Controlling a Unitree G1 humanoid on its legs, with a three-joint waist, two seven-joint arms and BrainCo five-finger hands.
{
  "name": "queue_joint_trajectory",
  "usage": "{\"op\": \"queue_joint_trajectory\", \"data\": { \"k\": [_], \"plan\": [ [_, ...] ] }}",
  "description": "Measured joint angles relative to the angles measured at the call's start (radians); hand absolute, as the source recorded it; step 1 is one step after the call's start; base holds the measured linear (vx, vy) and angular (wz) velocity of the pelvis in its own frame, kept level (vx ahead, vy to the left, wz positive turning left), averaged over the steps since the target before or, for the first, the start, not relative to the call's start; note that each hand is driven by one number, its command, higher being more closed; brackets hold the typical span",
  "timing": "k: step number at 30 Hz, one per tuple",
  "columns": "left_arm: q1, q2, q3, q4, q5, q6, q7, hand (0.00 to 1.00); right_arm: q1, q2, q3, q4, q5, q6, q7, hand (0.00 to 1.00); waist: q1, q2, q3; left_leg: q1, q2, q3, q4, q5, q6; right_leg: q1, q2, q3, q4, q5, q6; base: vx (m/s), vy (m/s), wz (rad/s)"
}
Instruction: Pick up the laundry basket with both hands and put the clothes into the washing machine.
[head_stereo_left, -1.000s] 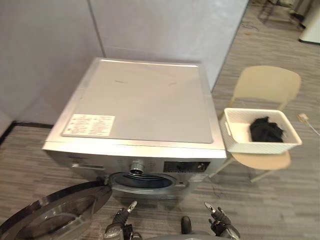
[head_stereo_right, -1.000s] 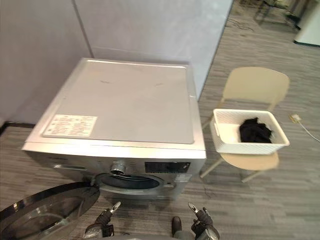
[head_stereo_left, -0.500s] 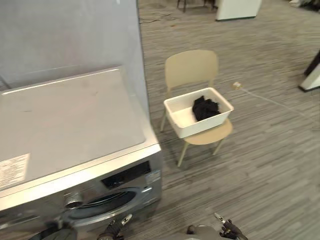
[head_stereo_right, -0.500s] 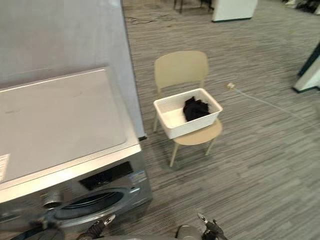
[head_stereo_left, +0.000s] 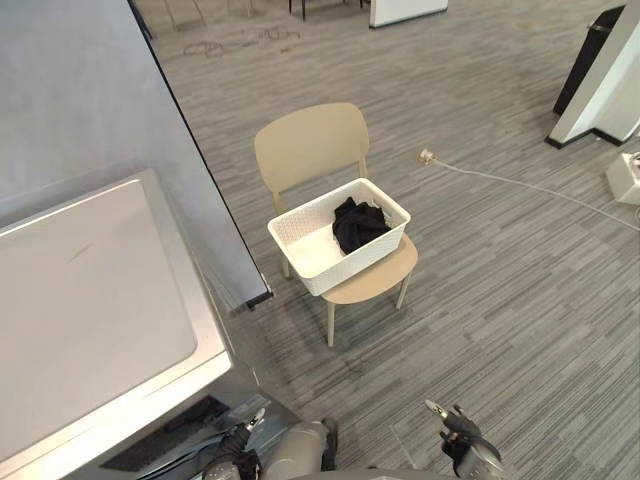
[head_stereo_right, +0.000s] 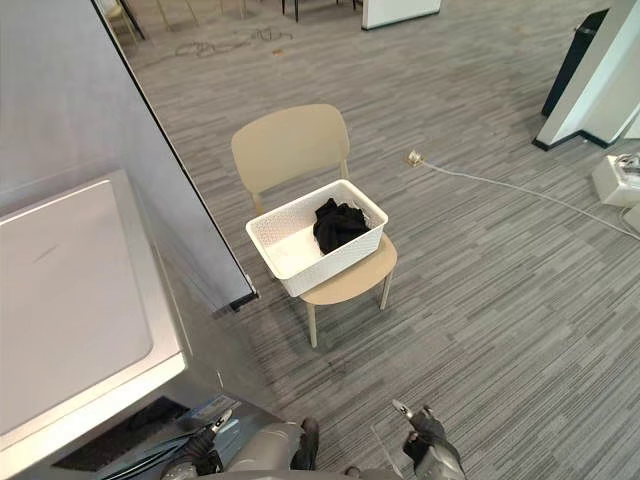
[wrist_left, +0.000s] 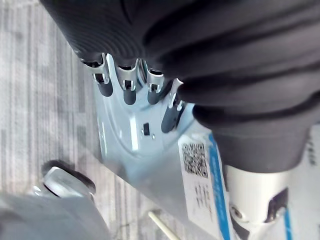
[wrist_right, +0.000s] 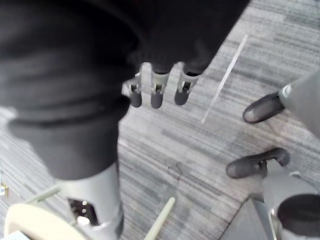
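1. Washing machine (head_stereo_left: 80, 320) off at the left, silver top up.
2. Beige chair (head_stereo_left: 308, 145) out on the striped floor (head_stereo_left: 520, 290), just beside the grey partition (head_stereo_left: 90, 110).
3. White laundry basket (head_stereo_left: 352, 264) sitting on the chair seat, well apart from both hands.
4. Black clothes (head_stereo_left: 357, 222) bunched up in the basket's far right end.
5. Left hand (head_stereo_left: 240, 440) low by the machine's front, fingers (wrist_left: 129, 87) straight and a bit spread, holding nothing.
6. Right hand (head_stereo_left: 460, 440) low over the floor, fingers (wrist_right: 156, 95) straight, side by side, also empty.
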Motion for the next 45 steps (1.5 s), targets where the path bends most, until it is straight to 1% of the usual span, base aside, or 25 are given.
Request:
{"op": "queue_joint_trajectory", "data": {
  "k": [1,3,4,6,8,9,11,13,14,15,16,17,18,19,22,23,25,28,30,32,36,39,41,43,45],
  "plan": [
    [0.010,0.000,0.018,0.002,0.001,0.011,-0.001,0.00,0.004,0.011,0.001,-0.011,-0.014,0.001,0.000,0.00,0.021,-0.006,0.004,0.033,0.001,0.023,0.001,-0.026,0.003,-0.009,-0.005,0.009,0.081,-0.029,0.020,0.32,0.040,-0.53],
    [0.059,0.006,0.022,0.010,0.000,0.028,-0.011,0.00,0.020,0.034,0.011,-0.028,-0.038,0.001,0.020,0.00,0.028,-0.024,0.005,0.128,-0.004,0.054,-0.022,-0.071,0.010,-0.157,-0.020,-0.027,0.523,-0.047,0.118,0.31,0.034,-0.43],
    [0.086,0.018,0.016,0.022,0.000,0.048,-0.014,0.00,0.037,0.042,0.025,-0.054,-0.047,0.002,0.024,0.00,0.023,-0.041,0.006,0.177,-0.023,0.058,-0.023,-0.087,0.015,-0.270,-0.059,-0.062,0.809,0.000,0.209,0.25,0.013,-0.01],
    [0.106,0.026,0.020,0.023,-0.011,0.069,-0.013,0.00,0.081,0.041,0.020,-0.069,-0.059,0.003,0.039,0.00,0.016,-0.052,0.010,0.234,-0.038,0.038,-0.024,-0.094,0.019,-0.353,-0.126,-0.095,1.005,0.003,0.207,0.31,-0.031,0.60],
    [0.104,0.025,0.020,0.023,-0.012,0.067,-0.011,0.00,0.089,0.018,-0.010,-0.073,-0.064,0.008,0.042,0.00,0.000,-0.047,0.009,0.264,-0.030,-0.024,-0.049,-0.094,0.018,-0.392,-0.198,-0.136,0.972,-0.005,0.181,0.31,-0.091,1.11],
    [0.097,0.025,0.019,0.021,-0.014,0.065,-0.005,0.00,0.095,0.009,-0.068,-0.074,-0.064,0.009,0.035,0.00,-0.007,-0.044,0.005,0.290,-0.023,-0.071,-0.086,-0.092,0.005,-0.409,-0.292,-0.167,0.865,-0.015,0.113,0.36,-0.151,1.06],
    [0.091,0.024,0.019,0.020,-0.014,0.066,0.010,0.00,0.106,0.007,-0.096,-0.074,-0.061,0.009,0.020,0.00,-0.004,-0.045,-0.001,0.302,-0.010,-0.112,-0.093,-0.096,-0.016,-0.402,-0.340,-0.128,0.682,-0.005,0.078,0.27,-0.178,0.76],
    [0.087,0.034,0.021,0.022,-0.016,0.070,0.042,0.00,0.140,0.018,-0.101,-0.075,-0.058,0.010,0.015,0.00,-0.017,-0.055,-0.022,0.303,0.025,-0.166,-0.082,-0.127,-0.069,-0.346,-0.334,0.072,0.319,0.043,0.113,0.23,-0.369,0.61],
    [0.087,0.037,0.021,0.021,-0.018,0.068,0.054,0.00,0.146,0.018,-0.113,-0.071,-0.057,0.014,0.018,0.00,-0.017,-0.051,-0.025,0.301,0.037,-0.180,-0.077,-0.138,-0.085,-0.331,-0.331,0.107,0.255,0.071,0.117,0.20,-0.448,0.59],
    [0.090,0.046,0.020,0.011,-0.021,0.058,0.063,0.00,0.152,0.020,-0.120,-0.054,-0.054,0.019,0.014,0.00,-0.017,-0.074,-0.040,0.302,0.064,-0.207,-0.066,-0.161,-0.118,-0.307,-0.329,0.127,0.190,0.115,0.149,0.19,-0.533,0.69],
    [0.091,0.044,0.020,-0.014,-0.020,0.056,0.063,0.00,0.160,0.023,-0.115,-0.039,-0.054,0.024,0.009,0.00,-0.024,-0.071,-0.047,0.301,0.096,-0.235,-0.059,-0.187,-0.150,-0.296,-0.340,0.080,0.176,0.159,0.231,0.18,-0.574,0.65],
    [0.094,0.042,0.020,-0.022,-0.020,0.054,0.061,0.00,0.164,0.025,-0.116,-0.029,-0.054,0.025,0.010,0.00,-0.028,-0.081,-0.058,0.307,0.114,-0.241,-0.059,-0.201,-0.166,-0.295,-0.339,0.041,0.178,0.171,0.247,0.18,-0.650,0.32],
    [0.100,0.031,0.023,-0.037,-0.021,0.035,0.053,0.00,0.163,0.014,-0.117,-0.012,-0.056,0.034,0.012,0.00,-0.030,-0.075,-0.090,0.324,0.177,-0.242,-0.053,-0.227,-0.203,-0.290,-0.299,-0.016,0.211,0.130,0.266,0.17,-0.591,0.11],
    [0.102,0.010,0.028,-0.041,-0.023,0.019,0.044,0.00,0.170,0.000,-0.131,-0.008,-0.059,0.034,0.011,0.00,-0.032,-0.040,-0.105,0.324,0.221,-0.255,-0.034,-0.218,-0.214,-0.290,-0.254,-0.051,0.224,0.113,0.227,0.22,-0.658,0.06],
    [0.072,-0.021,0.030,-0.039,-0.037,-0.013,0.026,0.00,0.168,-0.046,-0.203,0.039,-0.069,0.031,-0.003,0.00,-0.049,-0.003,-0.122,0.201,0.260,-0.229,0.143,-0.064,-0.129,-0.250,-0.210,-0.119,0.224,0.078,0.170,0.14,-0.468,0.42],
    [0.059,-0.022,0.030,-0.026,-0.067,-0.015,0.009,0.00,0.175,-0.051,-0.206,0.055,-0.061,0.032,-0.004,0.00,-0.063,0.011,-0.114,0.149,0.293,-0.155,0.225,-0.019,-0.094,-0.204,-0.200,-0.165,0.187,0.087,0.148,0.08,-0.423,0.95],
    [0.041,-0.010,0.030,0.012,-0.100,-0.011,-0.009,0.00,0.184,-0.043,-0.206,0.078,-0.049,0.037,-0.006,0.00,-0.064,0.011,-0.111,0.131,0.366,0.120,0.271,-0.018,-0.085,-0.116,-0.184,-0.255,0.095,0.114,0.111,0.06,-0.352,0.97],
    [0.043,-0.001,0.028,0.028,-0.094,-0.006,-0.011,0.00,0.182,-0.031,-0.205,0.061,-0.023,0.028,-0.007,0.00,-0.066,-0.007,-0.112,0.181,0.289,0.332,0.097,-0.050,-0.112,-0.058,-0.186,-0.336,0.006,0.121,0.108,0.03,-0.163,1.01],
    [0.045,0.013,0.029,0.034,-0.048,0.003,-0.011,0.00,0.178,-0.013,-0.199,0.033,0.012,0.019,-0.007,0.00,-0.057,-0.048,-0.110,0.245,0.200,0.343,-0.187,-0.007,-0.113,-0.058,-0.203,-0.374,-0.049,0.140,0.112,0.04,-0.048,0.81],
    [0.064,0.029,0.035,0.055,-0.013,0.013,-0.007,0.00,0.168,0.010,-0.174,0.003,0.031,0.010,-0.010,0.00,-0.059,-0.057,-0.104,0.276,0.157,0.313,-0.291,0.066,-0.104,-0.045,-0.205,-0.391,-0.083,0.177,0.114,0.13,-0.027,0.46],
    [0.062,0.033,0.059,0.076,0.021,0.017,0.008,0.00,0.168,0.027,-0.081,-0.086,0.048,-0.005,-0.026,0.00,-0.059,-0.064,-0.102,0.301,0.116,0.289,-0.348,0.090,-0.100,-0.040,-0.236,-0.404,-0.055,0.163,0.125,0.11,0.067,0.24],
    [0.052,0.035,0.034,0.077,0.040,0.016,0.014,0.00,0.202,0.029,0.026,-0.261,0.055,-0.011,-0.025,0.00,-0.070,-0.065,-0.090,0.337,0.102,0.261,-0.391,0.073,-0.087,-0.138,-0.294,-0.385,0.231,0.127,0.140,0.03,0.072,0.29],
    [0.043,0.061,0.005,0.077,0.060,0.014,0.019,0.00,0.222,0.051,0.068,-0.393,0.029,-0.011,-0.025,0.00,-0.089,-0.096,-0.080,0.358,0.084,0.232,-0.385,0.069,-0.081,-0.226,-0.335,-0.313,0.459,0.147,0.150,0.05,0.058,0.49],
    [0.017,0.087,-0.035,0.071,0.086,0.013,0.033,0.00,0.250,0.071,0.082,-0.569,-0.015,-0.015,-0.034,0.00,-0.101,-0.106,-0.070,0.365,0.083,0.184,-0.351,0.065,-0.071,-0.292,-0.328,-0.212,0.605,0.226,0.179,0.15,-0.014,0.68],
    [0.004,0.105,-0.087,0.040,0.110,0.012,0.036,0.00,0.248,0.076,0.064,-0.703,-0.076,-0.020,-0.066,0.00,-0.116,-0.119,-0.068,0.349,0.094,0.145,-0.330,0.069,-0.071,-0.300,-0.322,-0.185,0.626,0.158,0.163,0.16,-0.053,0.80]
  ]
}}
